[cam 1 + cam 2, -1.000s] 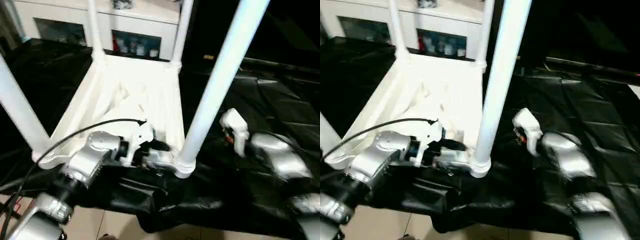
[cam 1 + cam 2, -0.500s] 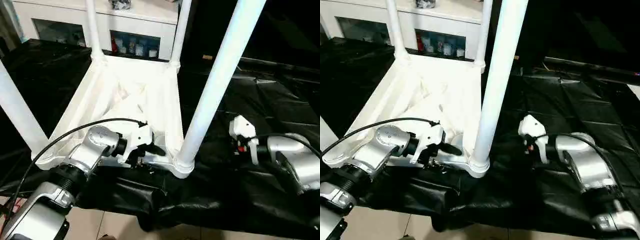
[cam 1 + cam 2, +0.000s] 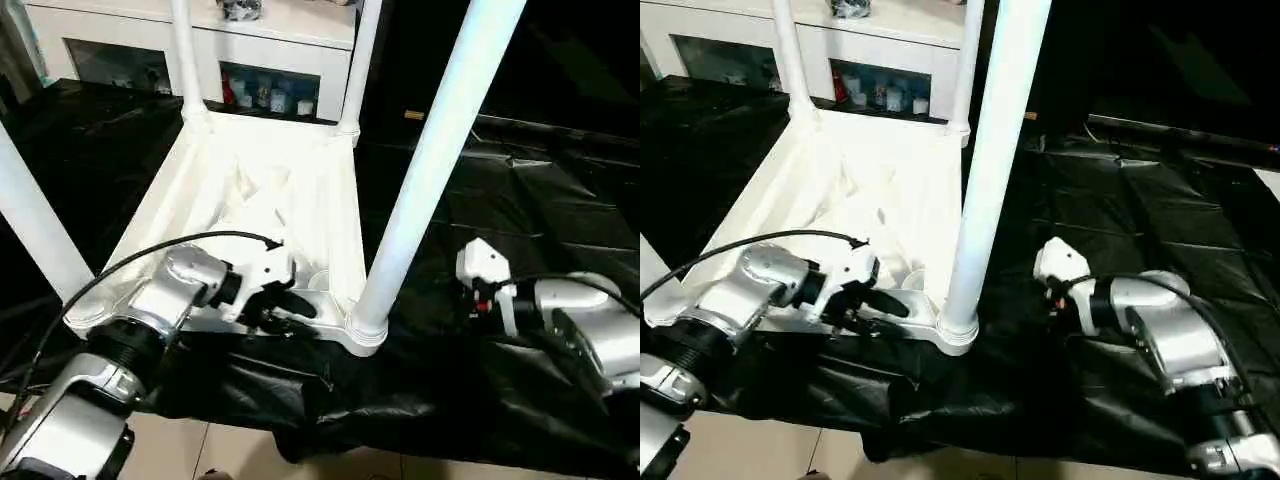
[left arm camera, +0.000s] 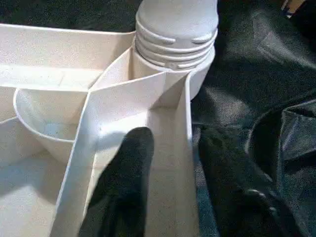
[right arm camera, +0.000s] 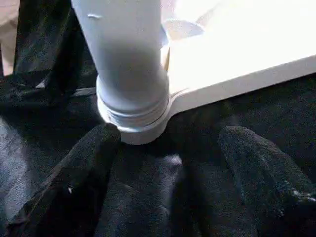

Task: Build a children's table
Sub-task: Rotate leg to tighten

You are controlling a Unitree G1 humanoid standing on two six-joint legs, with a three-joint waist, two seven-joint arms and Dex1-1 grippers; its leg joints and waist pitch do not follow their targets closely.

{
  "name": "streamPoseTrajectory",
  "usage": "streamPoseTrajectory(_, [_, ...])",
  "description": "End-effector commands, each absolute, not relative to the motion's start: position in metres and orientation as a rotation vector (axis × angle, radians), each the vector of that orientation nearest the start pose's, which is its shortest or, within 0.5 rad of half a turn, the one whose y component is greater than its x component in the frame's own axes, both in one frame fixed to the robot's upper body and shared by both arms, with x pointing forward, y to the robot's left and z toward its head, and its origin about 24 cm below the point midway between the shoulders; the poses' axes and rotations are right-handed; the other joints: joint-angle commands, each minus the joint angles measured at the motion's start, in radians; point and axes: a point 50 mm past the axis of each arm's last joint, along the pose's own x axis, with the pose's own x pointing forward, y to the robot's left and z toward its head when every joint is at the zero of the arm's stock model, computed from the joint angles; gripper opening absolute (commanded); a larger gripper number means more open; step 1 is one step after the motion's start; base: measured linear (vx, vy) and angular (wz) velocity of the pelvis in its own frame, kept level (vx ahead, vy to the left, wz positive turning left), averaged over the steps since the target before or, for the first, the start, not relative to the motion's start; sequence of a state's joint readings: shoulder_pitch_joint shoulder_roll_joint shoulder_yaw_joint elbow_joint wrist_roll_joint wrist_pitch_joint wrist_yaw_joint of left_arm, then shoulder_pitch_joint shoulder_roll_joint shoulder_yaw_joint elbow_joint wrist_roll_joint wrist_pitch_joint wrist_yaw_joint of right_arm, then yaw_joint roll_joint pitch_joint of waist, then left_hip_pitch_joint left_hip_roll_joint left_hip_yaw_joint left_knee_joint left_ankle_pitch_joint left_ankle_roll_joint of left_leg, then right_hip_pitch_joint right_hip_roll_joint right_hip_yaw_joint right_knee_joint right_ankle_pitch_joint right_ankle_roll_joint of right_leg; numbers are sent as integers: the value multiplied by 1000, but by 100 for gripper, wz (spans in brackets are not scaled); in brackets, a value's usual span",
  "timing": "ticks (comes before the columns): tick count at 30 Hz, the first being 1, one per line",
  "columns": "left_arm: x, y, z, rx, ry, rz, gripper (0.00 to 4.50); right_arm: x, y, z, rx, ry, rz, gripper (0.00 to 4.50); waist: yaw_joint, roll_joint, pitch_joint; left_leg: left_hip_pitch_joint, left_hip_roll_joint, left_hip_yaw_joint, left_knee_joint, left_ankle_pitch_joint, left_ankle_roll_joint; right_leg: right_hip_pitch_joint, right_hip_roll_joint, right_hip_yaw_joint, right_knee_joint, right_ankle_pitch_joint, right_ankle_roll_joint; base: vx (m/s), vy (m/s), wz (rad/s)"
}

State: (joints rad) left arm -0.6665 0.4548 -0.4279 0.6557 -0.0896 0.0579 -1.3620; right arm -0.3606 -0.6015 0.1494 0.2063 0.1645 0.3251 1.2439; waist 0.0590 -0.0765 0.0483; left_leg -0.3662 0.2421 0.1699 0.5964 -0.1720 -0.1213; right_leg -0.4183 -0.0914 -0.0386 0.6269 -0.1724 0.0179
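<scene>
Left gripper (image 3: 285,308) at the near rim of the tabletop (image 3: 270,190), which lies upside down on the black cloth (image 3: 520,200); four legs stand upright in its corner sockets. Head views: the left fingers straddle the near edge wall, just beside the near right socket (image 3: 365,330). The near right leg (image 3: 430,170) rises from that socket, its long axis vertical and leaning slightly toward the camera's right. The right gripper (image 3: 1055,290) hovers over the cloth on the other side of this leg, near but apart from it, pointing at the socket.

Left wrist view: one black finger (image 4: 126,182) lies inside a rib pocket, the other (image 4: 237,192) outside the rim on the cloth, the edge wall between them (whether the pads already press the wall cannot be told; the jaws stand partway closed around it). The leg's ribbed base (image 4: 175,39) sits straight ahead of the fingers.

Right wrist view: the fingers (image 5: 74,173) are spread wide and empty, resting low by the cloth, with the leg base (image 5: 133,108) directly ahead between them, untouched.

Judgement: the left gripper is nearer the table and likely steadies it. All four legs are seated, so the build looks nearly complete.
</scene>
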Motion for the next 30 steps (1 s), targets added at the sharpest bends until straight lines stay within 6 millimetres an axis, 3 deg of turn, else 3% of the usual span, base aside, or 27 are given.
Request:
streamPoseTrajectory(1, [311, 147, 46, 425, 616, -1505, 135, 280, -199, 80, -285, 473, 1225, 370, 6, 4, -59, 5, -17, 16, -75, -308, 13, 48, -22, 18, -85, -328, -184, 0, 0, 0])
streamPoseTrajectory(4, [309, 148, 45, 419, 635, -1512, 126, 280, -199, 80, -277, 480, 1232, 370, 6, 5, -59, 4, -17, 16, -75, -307, 13, 47, -22, 18, -86, -332, -183, 0, 0, 0])
streamPoseTrajectory(11, [304, 149, 41, 454, 671, -1541, 53, 280, -200, 80, -285, 486, 1227, 370, 5, 6, -59, 4, -17, 16, -75, -300, 15, 48, -21, 18, -84, -307, -191, 0, 0, 0])
streamPoseTrajectory(19, [301, 150, 37, 483, 695, -1537, 4, 278, -197, 79, -246, 500, 1248, 370, 4, 7, -58, 4, -17, 15, -77, -321, 12, 46, -21, 17, -88, -354, -177, 0, 0, 0])
streamPoseTrajectory(26, [296, 146, 30, 446, 692, -1462, 0, 277, -192, 73, -231, 491, 1241, 425, 1, 12, -59, 5, -16, 16, -77, -312, 12, 45, -21, 18, -86, -327, -186, 0, 0, 0])
streamPoseTrajectory(28, [296, 143, 27, 439, 684, -1424, 0, 278, -189, 70, -245, 475, 1228, 425, 0, 8, -56, 6, -17, 17, -77, -333, 12, 41, -20, 17, -92, -369, -175, 0, 0, 0])
streamPoseTrajectory(30, [298, 134, 25, 395, 673, -1371, 0, 280, -179, 66, -256, 445, 1222, 425, 3, 12, -55, 10, -19, 17, -75, -354, 10, 35, -23, 16, -99, -431, -159, 0, 0, 0])
